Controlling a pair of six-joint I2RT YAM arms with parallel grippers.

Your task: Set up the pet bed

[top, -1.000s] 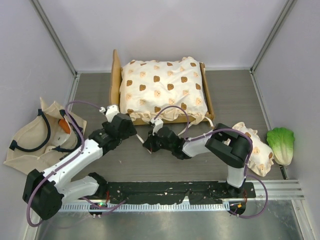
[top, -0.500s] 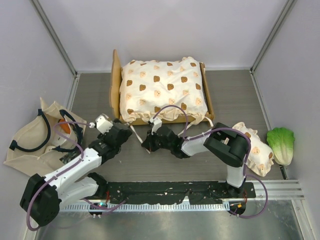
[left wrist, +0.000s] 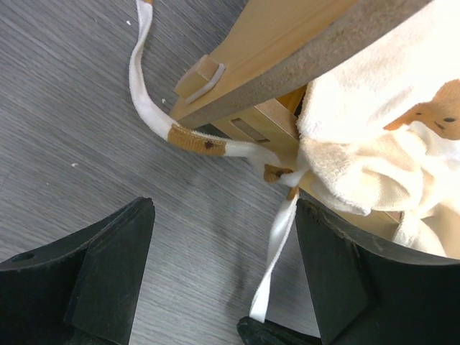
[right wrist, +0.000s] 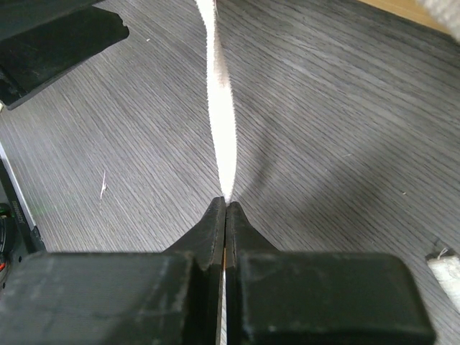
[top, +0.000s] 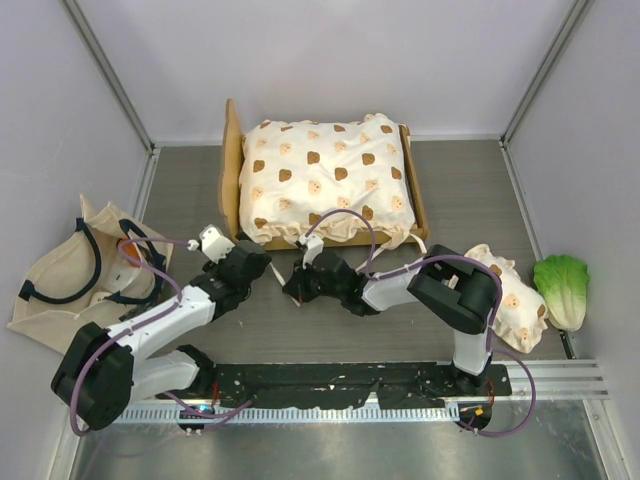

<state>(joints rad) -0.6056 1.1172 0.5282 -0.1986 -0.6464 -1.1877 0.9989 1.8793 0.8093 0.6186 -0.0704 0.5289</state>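
From above, you see the pet bed [top: 232, 160] at the far middle of the worktop [top: 470, 190], with its bear-print cushion [top: 325, 175] lying on the frame. A tote bag [top: 55, 290] lies well off the bed's left side. A small pillow [top: 512, 305] and a lettuce toy [top: 562, 288] lie off its near right corner.

In the left wrist view, your left gripper [left wrist: 224, 215] stands wide apart just short of the bed's near corner and touches nothing. A white tie ribbon [left wrist: 277, 251] drops from a knot at the cushion's edge and passes between the fingers. A second strand trails away from the bed across the worktop.

In the right wrist view, your right gripper [right wrist: 226, 205] is pinched tight on the end of that tie ribbon, which runs taut up toward the bed.
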